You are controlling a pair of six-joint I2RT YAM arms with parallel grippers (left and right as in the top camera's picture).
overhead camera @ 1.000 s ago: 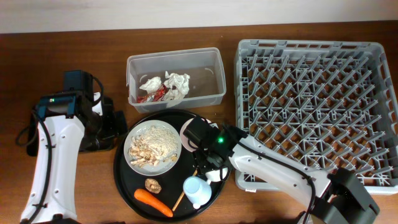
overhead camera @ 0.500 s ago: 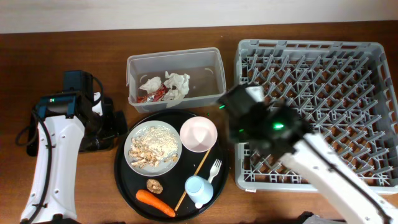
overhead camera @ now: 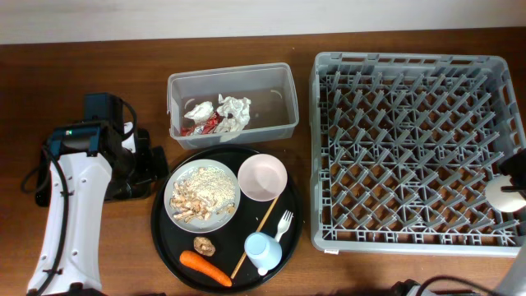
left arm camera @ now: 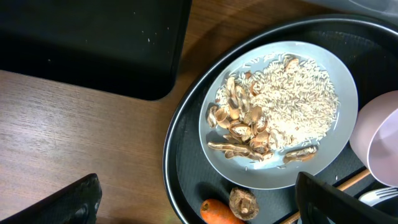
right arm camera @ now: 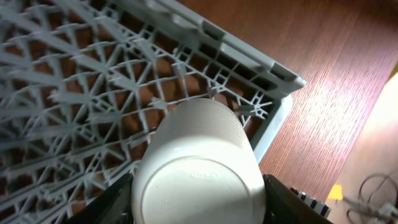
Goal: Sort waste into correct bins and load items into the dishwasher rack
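My right gripper (right arm camera: 199, 208) is shut on the white cup (right arm camera: 196, 165) and holds it over the right edge of the grey dishwasher rack (right arm camera: 74, 81); overhead, the cup (overhead camera: 503, 195) shows at the right edge by the rack (overhead camera: 411, 148). My left gripper (left arm camera: 199, 208) is open and empty over the left rim of the round black tray (left arm camera: 177, 162). On that tray are the plate (overhead camera: 171, 201) with beige scraps (overhead camera: 203, 191), the pinkish bowl (overhead camera: 263, 177), the light blue cup (overhead camera: 261, 249), the fork (overhead camera: 283, 224), the chopstick (overhead camera: 255, 240), the carrot (overhead camera: 203, 267) and the brown lump (overhead camera: 202, 244).
The clear tub (overhead camera: 275, 99) behind the round tray holds white tissues (overhead camera: 234, 111) and a red-and-white wrapper (overhead camera: 201, 125). The shallow black tray (left arm camera: 93, 43) lies left of the round tray, under my left arm (overhead camera: 74, 164). Brown table shows right of the rack.
My right arm has left the round tray and swung across the rack to its right edge, carrying the white cup. The left arm has not moved.
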